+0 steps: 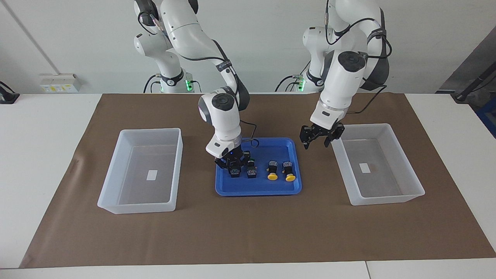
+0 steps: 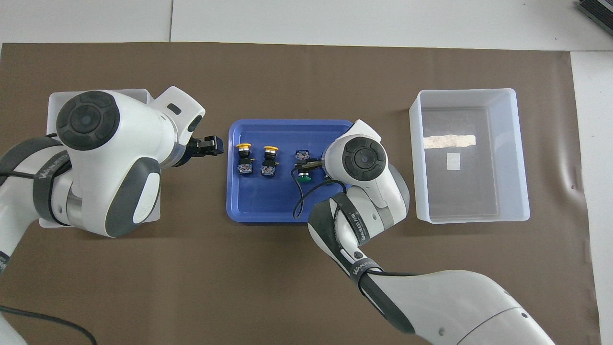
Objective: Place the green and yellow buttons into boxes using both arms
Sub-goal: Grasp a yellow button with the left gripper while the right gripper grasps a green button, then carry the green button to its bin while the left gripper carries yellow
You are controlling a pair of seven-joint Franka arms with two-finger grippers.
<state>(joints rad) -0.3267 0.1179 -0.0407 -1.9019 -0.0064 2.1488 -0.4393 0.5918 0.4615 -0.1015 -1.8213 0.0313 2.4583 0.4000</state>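
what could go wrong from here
1. The right tool is shut on a green button that stands close beside the other green button; lifting may knock that one over.
2. The left tool hangs in the air just beside the blue tray, near the yellow buttons; with both arms working at one tray, they might collide.

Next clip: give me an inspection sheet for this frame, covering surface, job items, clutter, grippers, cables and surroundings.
Surface: white table under a brown paper mat.
Job's things: two yellow-capped push-buttons and two green-capped push-buttons in a shallow blue tray; two translucent white plastic bins, no buttons inside.
Clutter: nothing seen.
Grippers: right gripper shut on a green button in the tray; left gripper over the mat beside the tray.
Cables: black cables on both arms.
Surroundings: white wall, wall sockets.
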